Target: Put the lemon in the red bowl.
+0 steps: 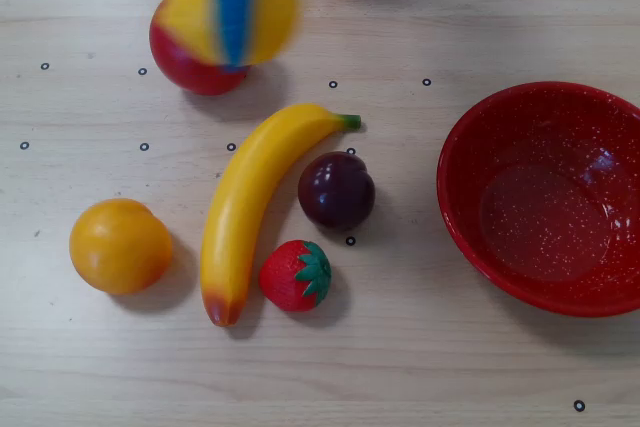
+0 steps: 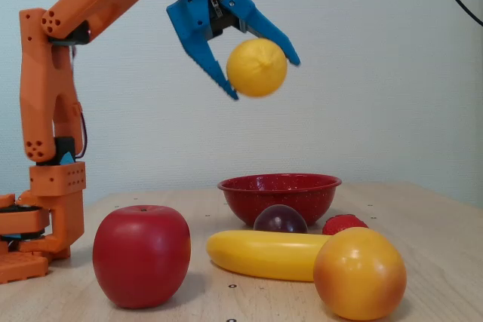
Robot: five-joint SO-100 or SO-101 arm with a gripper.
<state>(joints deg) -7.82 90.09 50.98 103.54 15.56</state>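
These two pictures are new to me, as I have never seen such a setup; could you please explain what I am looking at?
The orange machine is a small robot arm bolted at the table's edge. Its blue two-fingered hand holds a yellow toy lemon high in the air. One picture is taken from the side at table height, the other from straight above, where the lifted lemon looks blurred. On the wooden table lie a red apple, a banana, an orange-yellow fruit, a dark plum, a strawberry and an empty red bowl.
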